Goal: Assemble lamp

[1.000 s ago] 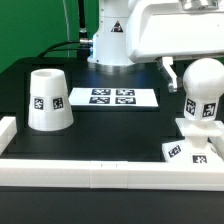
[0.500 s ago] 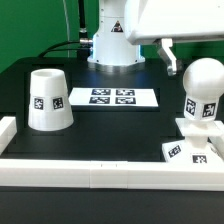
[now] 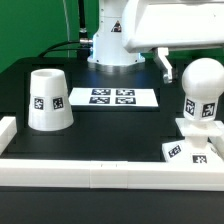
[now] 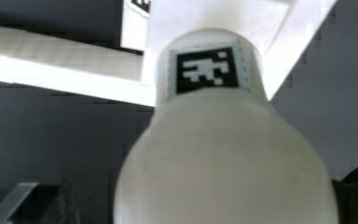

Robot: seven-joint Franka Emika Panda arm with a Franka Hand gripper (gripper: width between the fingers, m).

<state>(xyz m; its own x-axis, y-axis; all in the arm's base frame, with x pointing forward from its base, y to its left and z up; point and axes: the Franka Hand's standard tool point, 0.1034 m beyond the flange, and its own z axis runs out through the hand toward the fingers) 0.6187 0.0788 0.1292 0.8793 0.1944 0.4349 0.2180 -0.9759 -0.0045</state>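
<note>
Bulb post [image 3: 204,92] is standing upright on base [image 3: 188,151] on bench [image 3: 110,125]; hand [image 3: 186,62] is hovering beside its dome, one finger showing, jaws open.

Has the jaws of the gripper [image 3: 167,64] open, with only one pale finger [image 3: 163,62] showing in the exterior view under the white arm [image 3: 170,25], itself cut off by the top and right edges. Can see only part of the base [image 3: 190,150] and the long white rail [image 3: 100,172], both running out past that view's edges. Gets from the wrist view the bulb post with its clear marker and part of the white base, cropped by the picture's edge, with dark shapes beside it too vague to name.
</note>
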